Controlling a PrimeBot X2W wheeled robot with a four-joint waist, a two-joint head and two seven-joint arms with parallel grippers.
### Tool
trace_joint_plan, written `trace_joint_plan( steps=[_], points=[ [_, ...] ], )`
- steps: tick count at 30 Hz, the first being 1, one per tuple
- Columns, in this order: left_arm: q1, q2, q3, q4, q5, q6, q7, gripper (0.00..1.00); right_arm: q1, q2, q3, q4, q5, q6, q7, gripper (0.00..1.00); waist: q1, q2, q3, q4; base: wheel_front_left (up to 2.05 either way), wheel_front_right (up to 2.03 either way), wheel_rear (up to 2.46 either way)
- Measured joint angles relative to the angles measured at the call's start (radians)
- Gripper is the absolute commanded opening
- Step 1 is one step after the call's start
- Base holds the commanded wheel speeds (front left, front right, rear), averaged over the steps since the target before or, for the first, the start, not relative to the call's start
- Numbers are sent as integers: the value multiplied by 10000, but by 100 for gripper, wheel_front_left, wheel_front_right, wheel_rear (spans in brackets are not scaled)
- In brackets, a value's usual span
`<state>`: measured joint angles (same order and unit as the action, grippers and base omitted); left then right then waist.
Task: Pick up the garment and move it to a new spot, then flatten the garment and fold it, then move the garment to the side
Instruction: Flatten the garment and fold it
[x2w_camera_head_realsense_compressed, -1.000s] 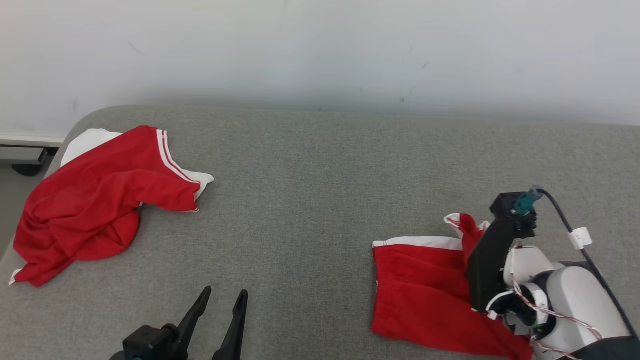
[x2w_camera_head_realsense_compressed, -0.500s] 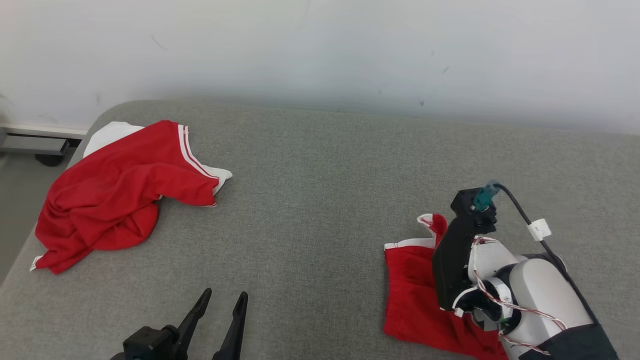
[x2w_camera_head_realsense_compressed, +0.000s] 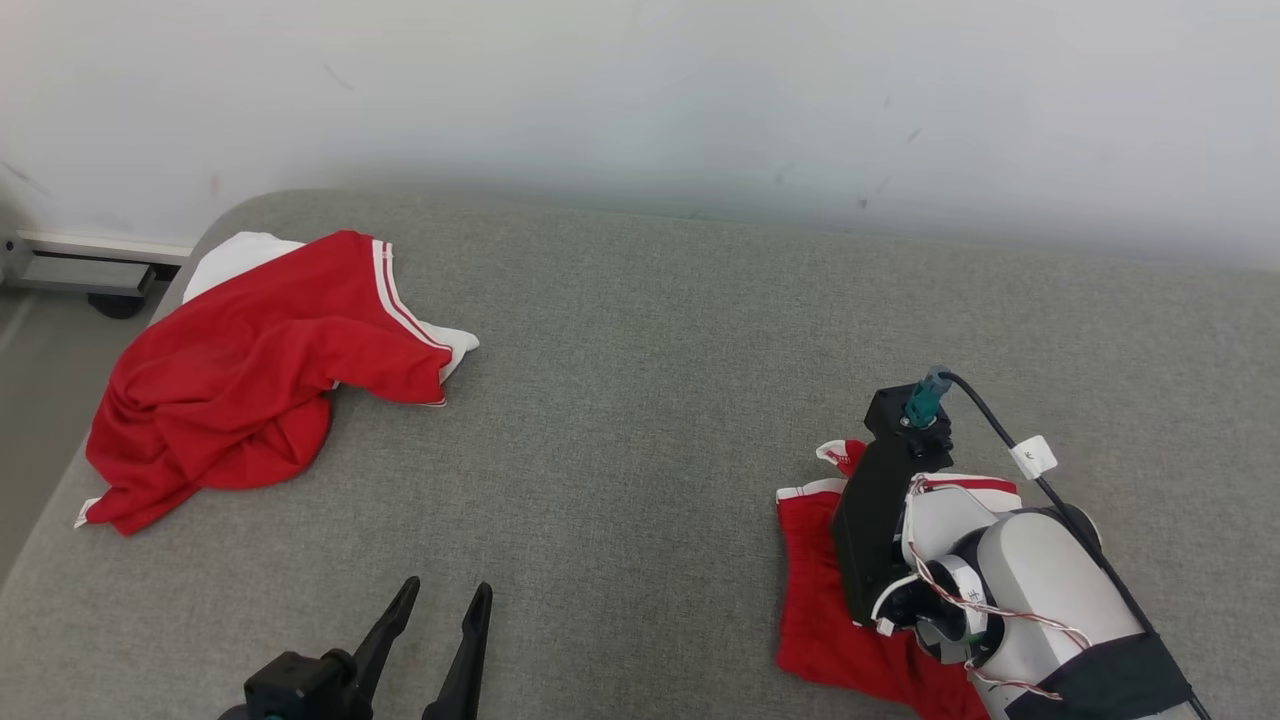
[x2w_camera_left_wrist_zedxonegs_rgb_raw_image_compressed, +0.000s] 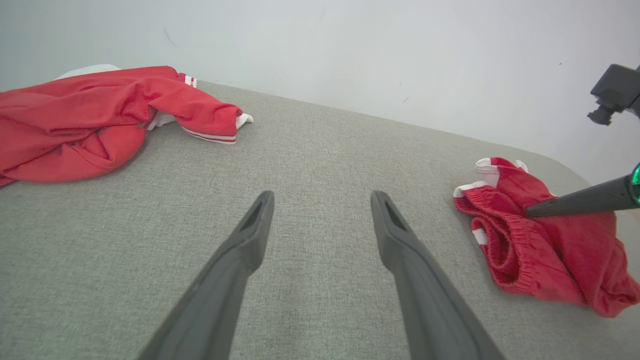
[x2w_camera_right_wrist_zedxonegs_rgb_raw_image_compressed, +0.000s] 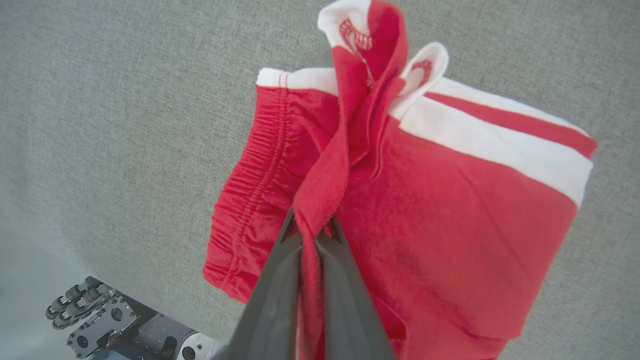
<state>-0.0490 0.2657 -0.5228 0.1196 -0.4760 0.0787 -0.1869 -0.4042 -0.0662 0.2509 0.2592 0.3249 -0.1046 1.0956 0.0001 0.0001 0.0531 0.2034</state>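
The right gripper (x2w_camera_right_wrist_zedxonegs_rgb_raw_image_compressed: 312, 232) is shut, its two dark fingers pressed together on a raised ridge of red cloth. That ridge belongs to the red shorts (x2w_camera_right_wrist_zedxonegs_rgb_raw_image_compressed: 450, 215), pinched near their middle. In the right wrist view the fold runs from the fingertips toward 12 o'clock and ends in two small white-edged flaps. The gathered elastic waistband lies at 9 o'clock of the fingertips. A white band with a red stripe crosses the cloth toward 2 o'clock.

The shorts (x2w_camera_head_realsense_compressed: 815, 590) rest bunched on the grey cushion (x2w_camera_head_realsense_compressed: 640, 400), at about 4 o'clock in the head view. There they are partly covered by the right arm's black wrist block and pale forearm. A dark cable with a white clip (x2w_camera_head_realsense_compressed: 1030, 458) runs along that arm. In the left wrist view the shorts (x2w_camera_left_wrist_zedxonegs_rgb_raw_image_compressed: 550, 250) sit at 3 o'clock, with one dark right finger laid on them.

The left gripper (x2w_camera_left_wrist_zedxonegs_rgb_raw_image_compressed: 322, 200) is wide open and holds nothing, its fingers spread above bare cushion. In the head view it (x2w_camera_head_realsense_compressed: 445, 595) sits at 7 o'clock, well apart from the shorts.

A second red garment (x2w_camera_head_realsense_compressed: 230, 380) with white stripes lies crumpled at 9 to 10 o'clock, near the cushion's left edge. It is well apart from both grippers. A pale wall (x2w_camera_head_realsense_compressed: 640, 90) stands behind the cushion at 12 o'clock.
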Motion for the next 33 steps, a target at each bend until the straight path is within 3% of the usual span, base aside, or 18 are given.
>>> trace_joint_plan(
  steps=[10, 11, 12, 21, 28, 33],
  points=[
    [-72, -56, -8, 65, 0, 0, 0, 100, -185, 29, 272, 391, 188, -23, -238, 0, 0, 0, 70, 232, 0, 0, 0],
    [-72, -54, -6, 79, 0, 0, 0, 100, -195, 27, 297, 407, 226, -23, -322, 38, 0, 0, 75, 241, 0, 0, 0],
    [-72, -54, -2, 82, 0, 0, 0, 100, -220, 27, 320, 407, 282, -25, -420, 100, 0, 0, 81, 247, 0, 0, 0],
    [-85, 38, 213, 86, 0, 12, -33, 100, -548, 29, 865, 17, 1231, -111, -1120, 100, 0, 0, 92, 172, 0, 0, 0],
    [-116, 199, 322, 77, 0, 50, -77, 100, -536, -13, 458, -742, 1156, -109, -1647, 100, -1, 0, 3, -76, 0, 0, 0],
    [-225, 295, 370, 8, 8, 54, -75, 100, -153, -826, 4, -1333, 782, -111, -2077, 100, -1, 0, -158, -217, 0, 0, 0]
  ],
)
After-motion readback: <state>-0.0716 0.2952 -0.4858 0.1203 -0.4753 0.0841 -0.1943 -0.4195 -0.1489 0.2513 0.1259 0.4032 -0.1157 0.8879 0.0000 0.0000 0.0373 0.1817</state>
